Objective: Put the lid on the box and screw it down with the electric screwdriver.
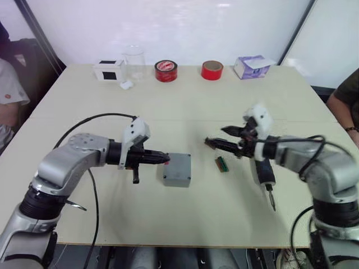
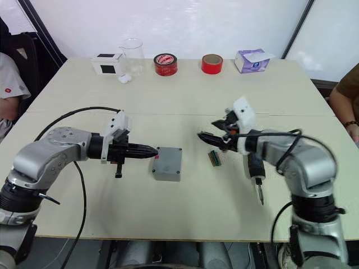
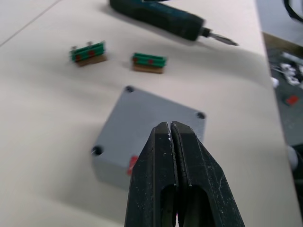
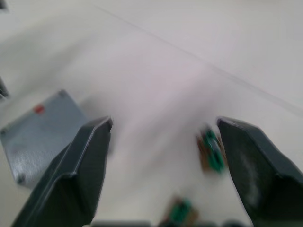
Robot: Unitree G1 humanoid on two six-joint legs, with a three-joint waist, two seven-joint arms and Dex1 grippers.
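the screwdriver (image 2: 256,178) lies near-side of the wide-open, empty right gripper (image 2: 206,138), bit pointing near; the closed, empty left gripper (image 2: 150,151) hovers just above the lidded box (image 2: 167,163).

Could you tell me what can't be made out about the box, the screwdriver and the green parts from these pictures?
- Box interior: the lid covers it.
- Lid holes: too small to tell, left wrist view, whether screws sit in them.
- Screwdriver: the right arm hides its rear in the eye views.
- Green parts: blurred in the right wrist view.

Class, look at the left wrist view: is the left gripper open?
No. The left gripper has its two fingers pressed together, just above the grey box.
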